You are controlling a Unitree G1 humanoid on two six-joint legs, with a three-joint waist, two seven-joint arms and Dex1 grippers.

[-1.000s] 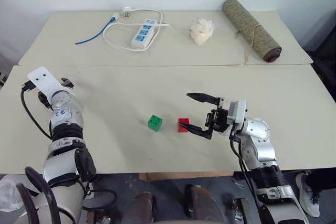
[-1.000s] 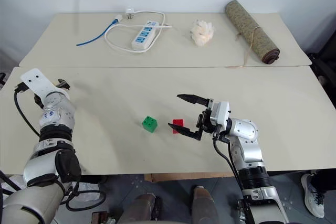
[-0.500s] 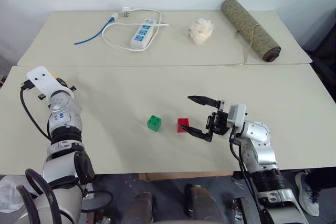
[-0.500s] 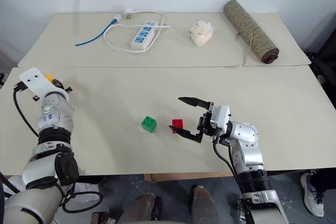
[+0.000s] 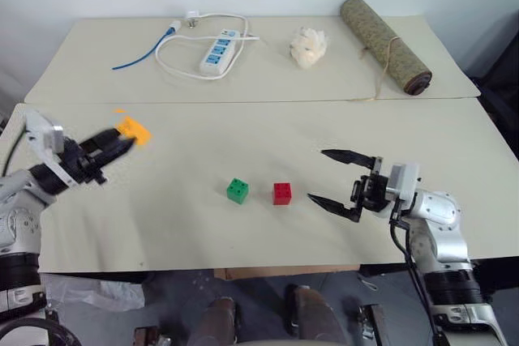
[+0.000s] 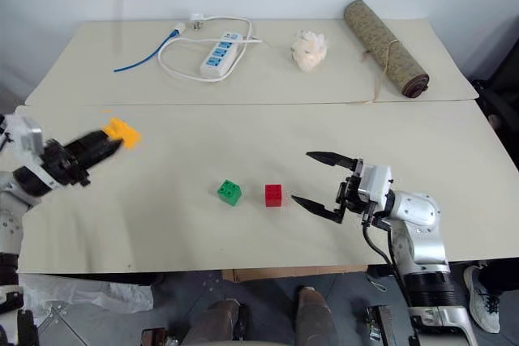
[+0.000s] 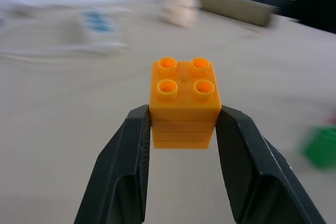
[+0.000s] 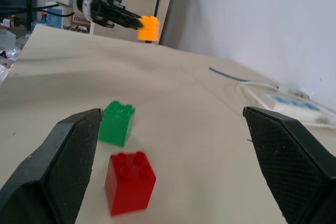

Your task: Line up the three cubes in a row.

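The left gripper (image 5: 116, 140) is pinching the orange brick (image 7: 184, 103) between its two fingers, holding it in the air above the table (image 5: 203, 224), well to the left of the other two bricks. The right gripper (image 5: 334, 180) is standing wide open and holding nothing, hovering just to the right of the red brick (image 5: 282, 193), which is sitting close beside the green brick (image 5: 238, 190) near the table's front edge.

The fingers are gripping only the lower sides of the orange brick, so a quick swing or a bump on landing is risking a slip or a twist. If it is being set down too close to the green brick, it is likely nudging that one out of line. The open right fingers are also hanging near enough to the red brick that a careless sweep is threatening to knock it.
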